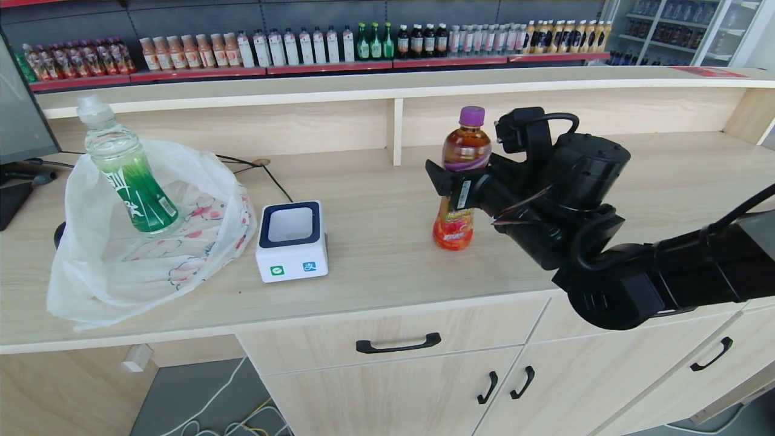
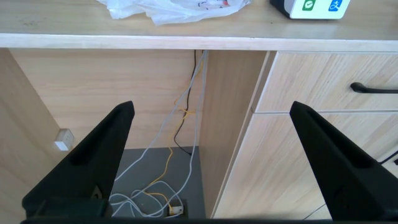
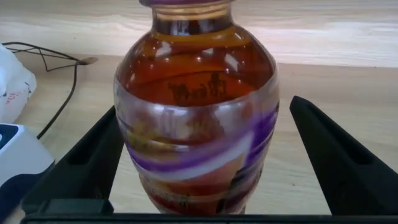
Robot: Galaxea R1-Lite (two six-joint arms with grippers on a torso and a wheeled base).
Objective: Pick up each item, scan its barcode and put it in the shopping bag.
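One green bottle (image 1: pixel 134 175) bagged. Right gripper (image 1: pixel 458 181) straddles the tea bottle (image 1: pixel 466 148), jaws wide. Next: close, lift, barcode toward scanner (image 1: pixel 292 241)

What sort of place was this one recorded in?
Likely a shop checkout: shelves of bottled drinks behind, a barcode scanner on the wooden counter, a plastic shopping bag beside it.
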